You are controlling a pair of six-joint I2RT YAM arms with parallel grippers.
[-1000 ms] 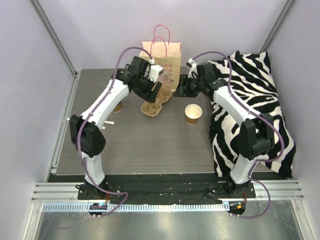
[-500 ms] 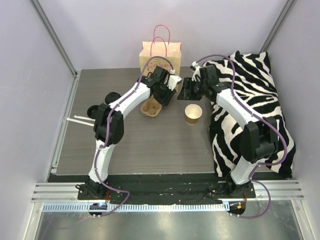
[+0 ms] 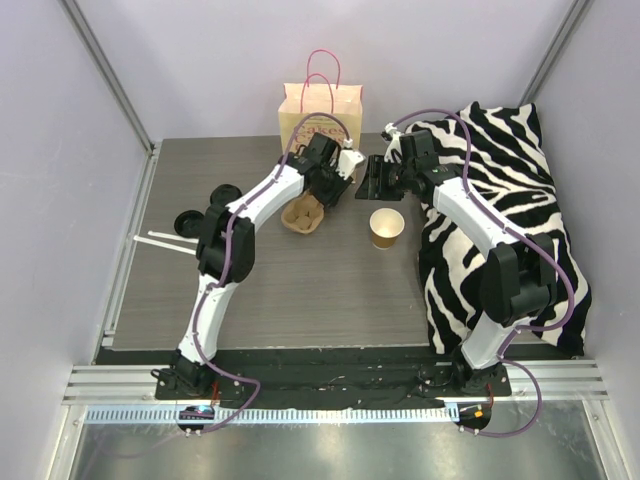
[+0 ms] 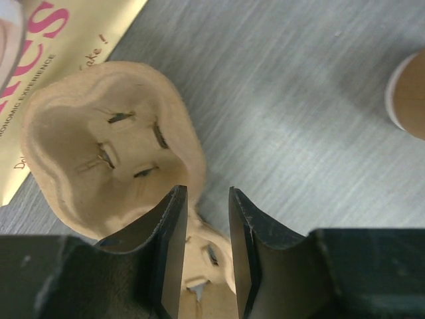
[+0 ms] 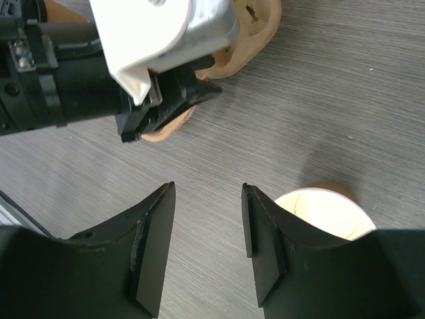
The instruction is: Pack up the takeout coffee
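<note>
The paper cup [image 3: 386, 227] stands upright and open-topped on the table [image 3: 270, 290] in the top view, close to the right gripper [image 3: 372, 182], on the arm-base side of its fingers. The pulp cup carrier [image 3: 302, 215] lies under the left gripper [image 3: 333, 188] with its wells empty. The paper bag [image 3: 322, 112] stands just beyond both sets of fingers.

In the left wrist view, the left gripper [image 4: 206, 194] has its fingers [image 4: 166, 252] narrow, closing on the carrier's middle rib, which lies between them. One empty well of the cup carrier [image 4: 99, 153] lies ahead and left of the fingertips, with the paper bag [image 4: 66, 40] beyond it. The paper cup [image 4: 408, 93] is well off to the right.

In the right wrist view, the right gripper [image 5: 206, 193] hangs over the table, its fingers [image 5: 156, 246] moderately apart and holding nothing. The paper cup [image 5: 325, 206], showing only pale paper inside, sits just right of the right finger.
</note>
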